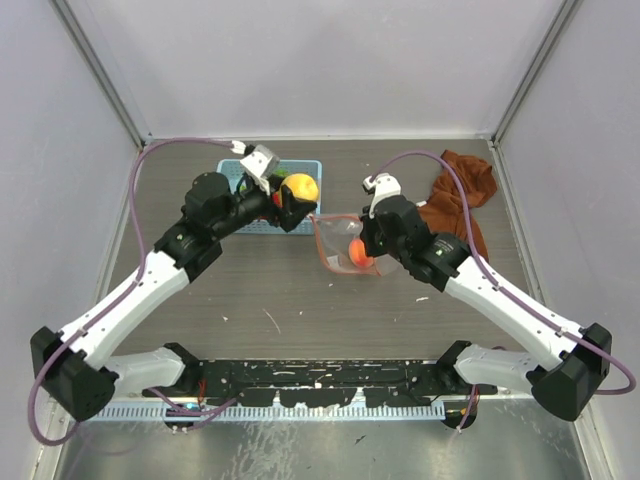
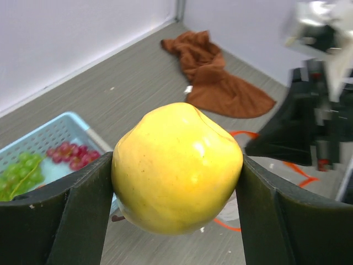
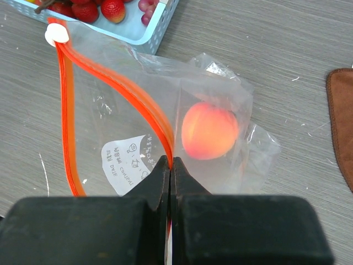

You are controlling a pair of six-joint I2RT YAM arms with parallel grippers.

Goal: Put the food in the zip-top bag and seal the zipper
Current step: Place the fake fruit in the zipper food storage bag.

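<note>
Within pale walls — on grey wood-grain table — rests the bag.

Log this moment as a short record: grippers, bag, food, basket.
left gripper: clamped on yellow peach, beside the basket
right gripper: shut, pinching zip-top bag at its rim
zipper: unsealed, mouth gaping
in bag: orange-red peach
in basket: grapes, strawberries
aside: brown cloth
</note>
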